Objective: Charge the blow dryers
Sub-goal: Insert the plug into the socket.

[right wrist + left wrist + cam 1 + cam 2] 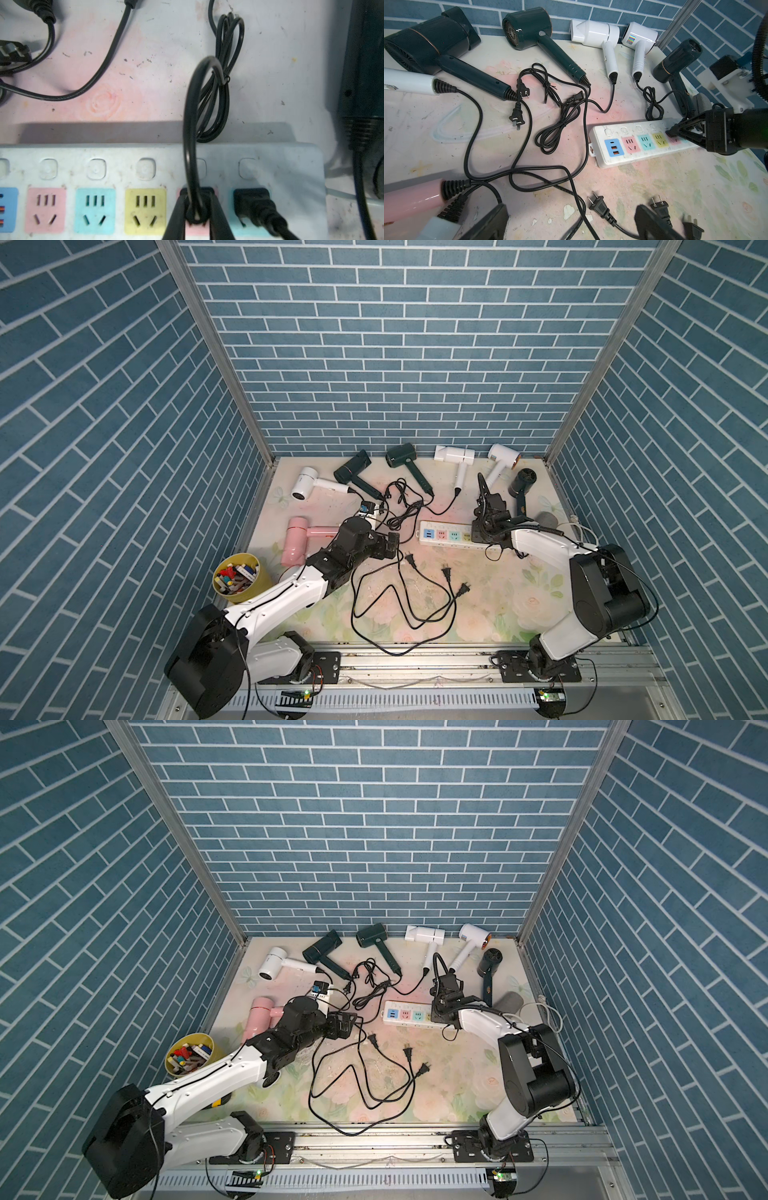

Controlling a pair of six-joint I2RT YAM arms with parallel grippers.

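Several blow dryers lie along the back of the table: white (307,483), dark green (353,467), black (521,485). A pink one (297,543) lies by my left arm. Their black cords trail over the middle. My right gripper (196,191) is shut on a black plug (204,197) that sits in the second pink socket of the white power strip (444,534); another plug (251,201) fills the socket beside it. My left gripper (571,226) hangs open above the table, and a loose plug (599,206) lies under the gap, untouched.
Two more loose plugs (659,206) lie on the table near the front with looped cords. A yellow cup of pens (237,578) stands at the left edge. A grey cylinder (546,519) sits right of the strip. Blue brick walls close in three sides.
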